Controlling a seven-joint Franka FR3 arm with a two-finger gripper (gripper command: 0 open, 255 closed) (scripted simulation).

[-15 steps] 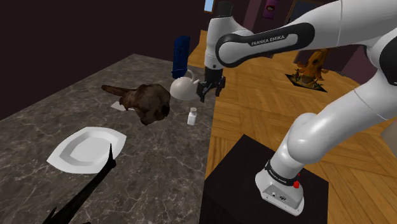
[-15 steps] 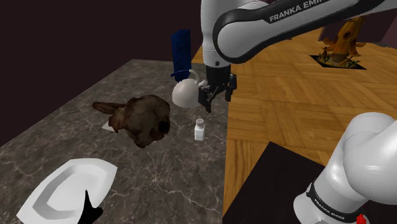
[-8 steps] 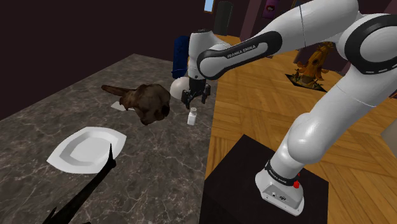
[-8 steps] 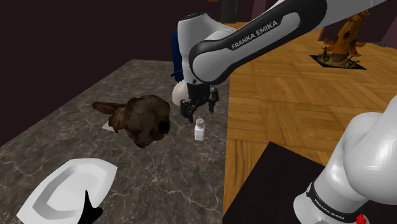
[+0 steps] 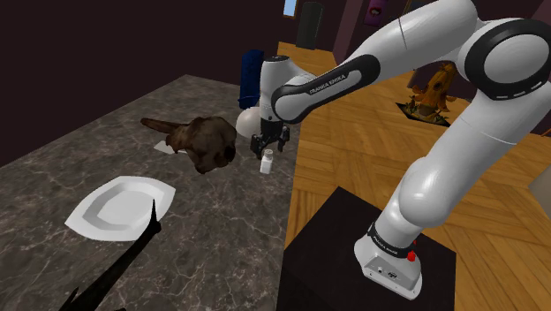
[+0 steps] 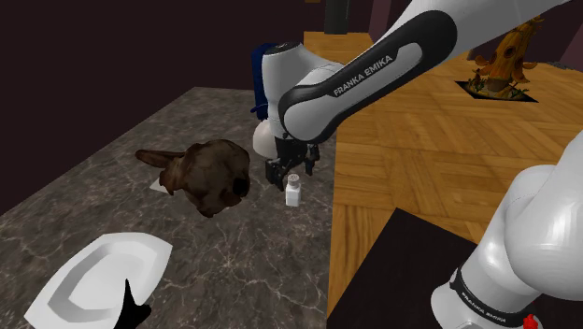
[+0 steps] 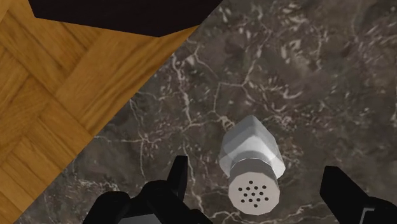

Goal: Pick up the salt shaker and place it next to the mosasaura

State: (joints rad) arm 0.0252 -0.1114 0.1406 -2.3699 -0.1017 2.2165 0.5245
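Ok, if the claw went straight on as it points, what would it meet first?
Likely the salt shaker, standing inside the open claw, cap facing it; beyond that, the marbled countertop.

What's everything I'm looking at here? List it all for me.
salt shaker: one, white with grey holed cap, upright on the table between the hand's fingers, untouched
mosasaur figure: one, brown, near the shaker, apart
teapot: one, white, behind the hand
plate: one, white, nearer the camera in the shoulder view
blue object: one, at the table's far edge
table: one, dark marble
arm: one, white with dark joints
hand: one, black, open
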